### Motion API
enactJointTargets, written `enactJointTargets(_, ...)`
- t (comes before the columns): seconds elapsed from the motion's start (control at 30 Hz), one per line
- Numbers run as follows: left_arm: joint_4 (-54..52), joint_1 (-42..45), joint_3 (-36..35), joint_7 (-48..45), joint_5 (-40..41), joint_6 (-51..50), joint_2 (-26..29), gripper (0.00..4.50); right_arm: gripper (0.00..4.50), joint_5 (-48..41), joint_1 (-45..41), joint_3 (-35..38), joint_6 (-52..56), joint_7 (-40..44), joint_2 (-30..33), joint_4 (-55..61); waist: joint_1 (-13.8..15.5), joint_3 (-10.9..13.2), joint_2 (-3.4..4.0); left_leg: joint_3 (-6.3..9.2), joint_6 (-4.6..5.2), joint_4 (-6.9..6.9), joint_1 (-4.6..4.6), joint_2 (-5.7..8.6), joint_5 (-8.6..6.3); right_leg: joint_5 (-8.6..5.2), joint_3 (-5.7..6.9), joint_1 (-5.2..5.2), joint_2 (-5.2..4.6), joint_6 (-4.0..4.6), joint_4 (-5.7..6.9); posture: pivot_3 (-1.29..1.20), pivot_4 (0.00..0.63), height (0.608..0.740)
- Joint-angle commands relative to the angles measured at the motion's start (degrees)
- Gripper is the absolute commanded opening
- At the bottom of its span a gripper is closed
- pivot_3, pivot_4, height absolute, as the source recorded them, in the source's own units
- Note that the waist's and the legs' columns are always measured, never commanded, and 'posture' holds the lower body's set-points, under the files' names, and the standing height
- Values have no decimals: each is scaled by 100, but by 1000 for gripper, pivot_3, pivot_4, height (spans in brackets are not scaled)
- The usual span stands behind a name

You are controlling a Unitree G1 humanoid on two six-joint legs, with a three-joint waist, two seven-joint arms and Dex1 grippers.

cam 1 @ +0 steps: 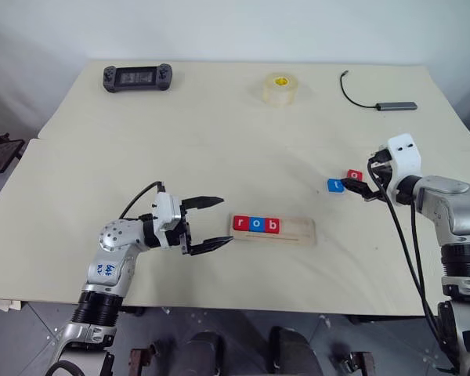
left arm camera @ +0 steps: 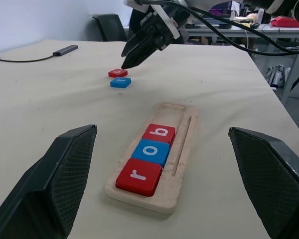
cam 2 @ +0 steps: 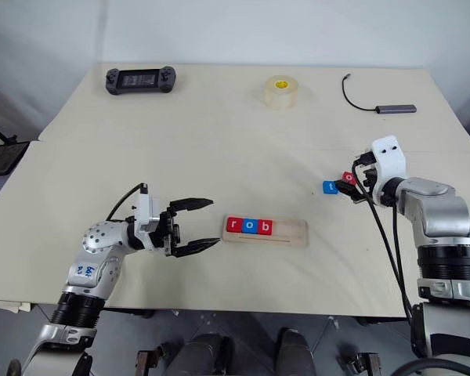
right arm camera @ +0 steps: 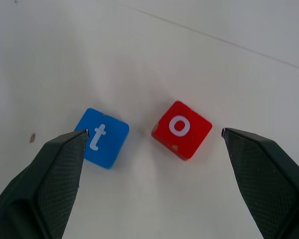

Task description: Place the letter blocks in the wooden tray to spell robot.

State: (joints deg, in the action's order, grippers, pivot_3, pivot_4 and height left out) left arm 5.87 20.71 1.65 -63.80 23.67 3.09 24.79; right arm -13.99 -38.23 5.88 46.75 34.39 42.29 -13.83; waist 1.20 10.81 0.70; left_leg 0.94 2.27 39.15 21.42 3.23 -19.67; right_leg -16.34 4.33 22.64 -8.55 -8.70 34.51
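The wooden tray (cam 1: 301, 229) lies near the table's front edge. It holds three letter blocks at its left end: red r (cam 1: 240, 223), blue o (cam 1: 255, 224) and red b (cam 1: 272, 225). Its right part is bare. Two loose blocks lie on the table to the right: blue t (cam 1: 335, 186) and red o (cam 1: 354, 175). My right gripper (cam 1: 360, 186) hovers open just above these two, and in its wrist view the t (right arm camera: 102, 138) and the o (right arm camera: 182, 129) lie between its spread fingers. My left gripper (cam 1: 224, 221) stands open and empty just left of the tray, pointing at it.
At the back of the table are a black handheld game console (cam 1: 137, 77), a roll of clear tape (cam 1: 280, 88) and a grey USB hub with a black cable (cam 1: 380, 102). A seam runs across the table behind the tray.
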Motion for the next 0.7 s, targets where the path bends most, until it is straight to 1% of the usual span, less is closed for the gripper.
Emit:
enactJointTargets(0.03, -247, -85, 10, 38, 4, 2, -4, 4500, 4473, -5, -114, 157, 184, -204, -42, 186, -5, 0, 0, 0, 0, 0, 0, -1, 0, 0, 0, 0, 0, 0, 0, 0, 150, 740)
enactJointTargets(0.17, -246, -100, -2, 26, 5, 27, -4, 4500, 4473, 47, -443, 273, 363, -624, -254, -217, -19, 0, 0, -2, 0, 1, -1, -1, 0, 0, -1, 1, 1, 0, 2, 0, 150, 740)
enactJointTargets(0.3, -207, -94, -2, -2, 2, 68, -13, 4500, 4473, 122, -918, 365, 526, -1079, -511, -873, -85, 0, 0, -3, -1, 1, -1, -2, 0, 0, -2, 3, 1, 0, 6, 0, 150, 740)
enactJointTargets(0.47, -159, -80, -4, -1, -15, 115, -40, 4500, 4473, 446, -1478, 225, 185, -1581, -784, -1877, -135, 0, 0, -1, 0, 1, 0, 0, 0, 0, -1, 3, 1, 0, 9, 0, 150, 740)
enactJointTargets(0.7, -184, -147, -40, 95, -43, 181, -67, 4500, 4473, 447, -1797, 403, 287, -2015, -1118, -2462, -163, -1, 1, -3, -1, 0, 0, -2, 1, 0, -3, 6, 1, 0, 13, 0, 150, 740)
